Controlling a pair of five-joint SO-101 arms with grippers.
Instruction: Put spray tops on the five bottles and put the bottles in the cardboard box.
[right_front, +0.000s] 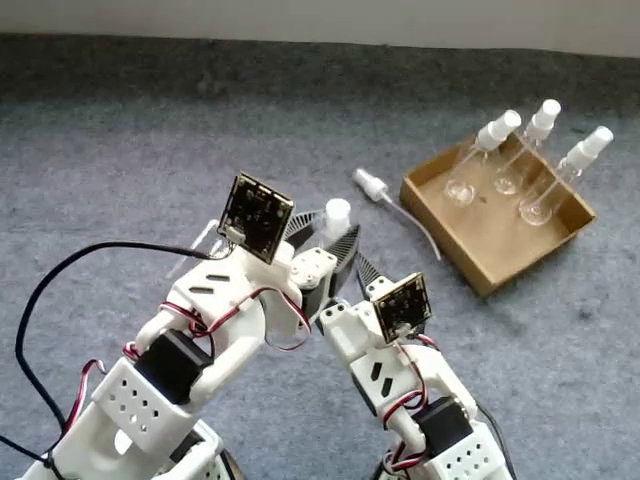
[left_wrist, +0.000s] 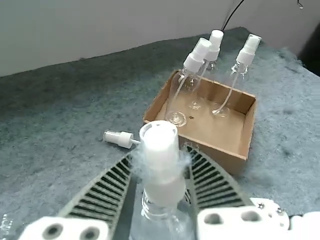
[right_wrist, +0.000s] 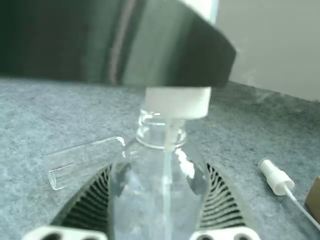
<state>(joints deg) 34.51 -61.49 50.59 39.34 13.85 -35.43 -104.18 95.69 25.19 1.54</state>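
White spray top (left_wrist: 159, 145) is pinched in the left gripper (left_wrist: 160, 157), fingers (left_wrist: 210, 185) closed snug on it, right over the neck of the clear bottle (right_wrist: 160, 200). The right gripper (right_wrist: 160, 172) has that bottle clamped round the body, about dead centre of the high view. Makes sense: one arm holds the bottle steady so the other can seat and twist the top, with the dip tube (right_wrist: 167, 165) already running down inside. Can't really tell if the top is threaded on or just sitting on the neck, since the join is mostly covered. Cardboard box (right_front: 540, 255) sits in the upper right of the high view with three capped bottles (right_front: 520, 160) leaning inside, so I'd call this bottle number four. Just left of the box a loose spray top (right_front: 370, 185) lies on the grey carpet (right_front: 120, 130). An uncapped bottle (right_wrist: 85, 160) lies near the grippers, presumably parked within reach for the last round.
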